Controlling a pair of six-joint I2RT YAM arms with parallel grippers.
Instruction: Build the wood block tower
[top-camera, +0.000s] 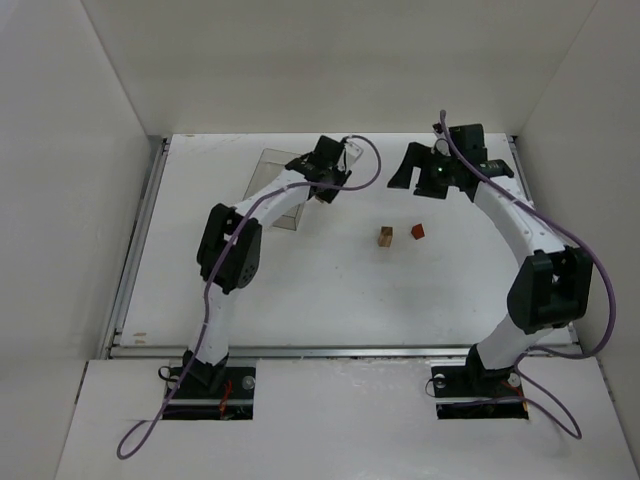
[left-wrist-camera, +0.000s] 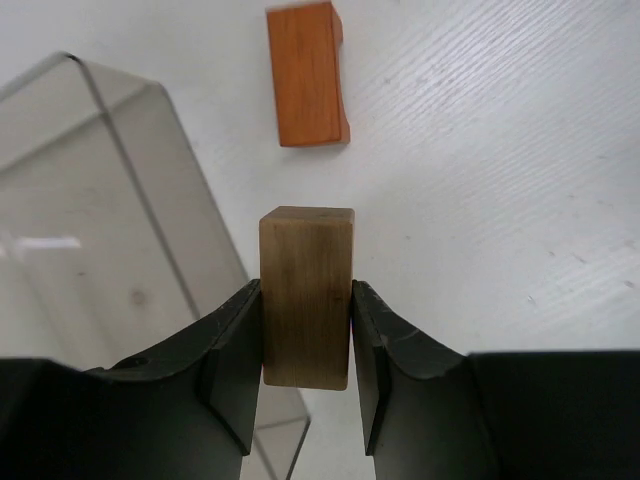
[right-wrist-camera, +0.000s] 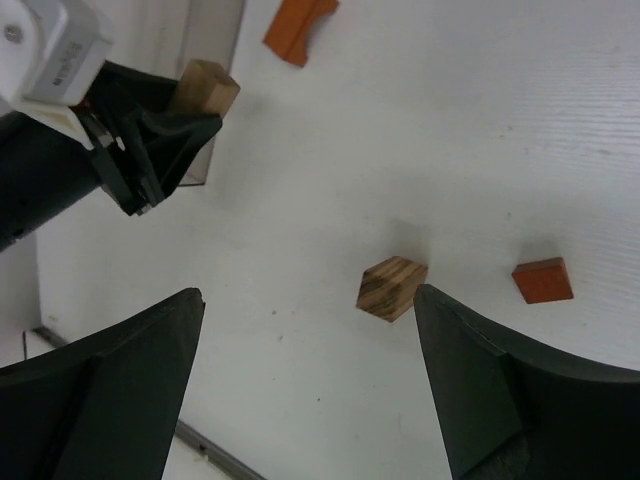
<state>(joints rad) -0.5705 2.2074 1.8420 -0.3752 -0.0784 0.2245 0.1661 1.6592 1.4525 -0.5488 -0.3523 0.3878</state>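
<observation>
Wood block tower: not begun; no block sat on another, so every stacking step was judged left to do.
Pieces in view: four, all apart from each other and all outside the clear box (top-camera: 272, 195).
Left claw (left-wrist-camera: 306, 305): pinching a tan block (left-wrist-camera: 306, 255) by two opposite faces, the block upright and clear of the table (top-camera: 300, 290), just beside the clear box's wall.
Orange piece (left-wrist-camera: 306, 72): lay flat on the table near the clear box, just past the held block and not touching it.
Second tan block (top-camera: 386, 236): rested on the table well apart from the clear box, flat on one face.
Red block (top-camera: 417, 232): sat just beside the second tan block, on the side away from the clear box.
Right claw (right-wrist-camera: 308, 300): spread wide with nothing between its fingers, hanging above the second tan block and red block, well apart from the clear box.
Done: one block picked up.
Left: choosing a base, setting the held block down on it, then adding the other pieces.
</observation>
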